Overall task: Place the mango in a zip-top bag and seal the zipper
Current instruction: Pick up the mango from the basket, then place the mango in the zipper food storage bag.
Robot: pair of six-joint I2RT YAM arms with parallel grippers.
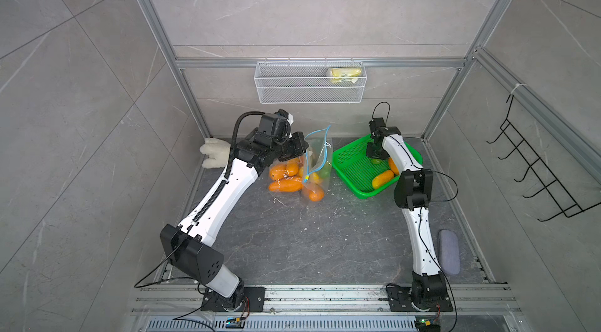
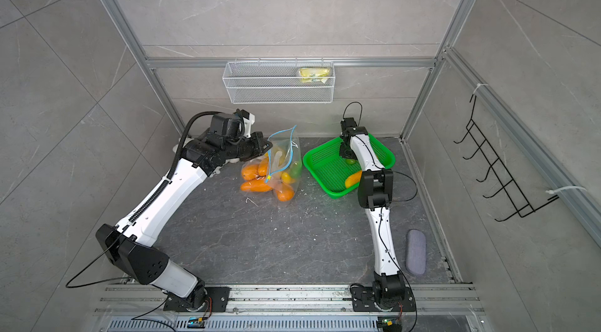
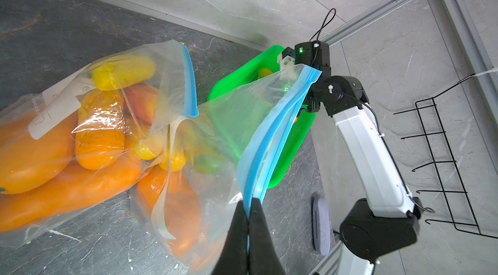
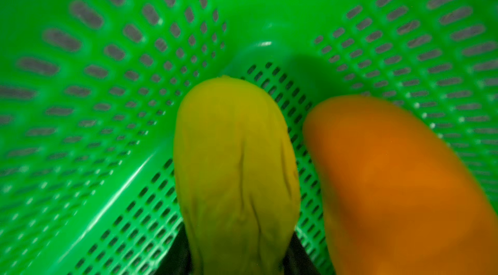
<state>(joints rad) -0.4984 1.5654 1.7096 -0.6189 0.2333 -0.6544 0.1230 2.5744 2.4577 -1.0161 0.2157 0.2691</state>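
left gripper (image 3: 249,204) pinched fully shut on the blue zipper (image 3: 272,136) of the bag (image 3: 223,125); nothing else in it; it holds that lip up off the table (image 1: 309,242), bag bottom resting on the table; in both top views the bag mouth gapes, zipper unsealed; bag already has fruit (image 3: 172,206) inside, orange, yellow and green; full bag (image 3: 54,152) lies touching it, on the side away from the basket (image 1: 353,167)

right gripper (image 1: 376,155) is down inside the basket, toward its back; right wrist view: fingers (image 4: 177,258) sit either side of the yellow mango (image 4: 234,166), both pressed against its skin, so partly closed and gripping it; can't tell whether it's lifted off the basket floor

yellow mango is in the basket, well apart from the bag, not in it yet; orange mango (image 4: 390,179) just beside it, small gap between; third mango (image 1: 383,179) further forward in the basket, near the front wall; right arm hides part of the basket in both top views
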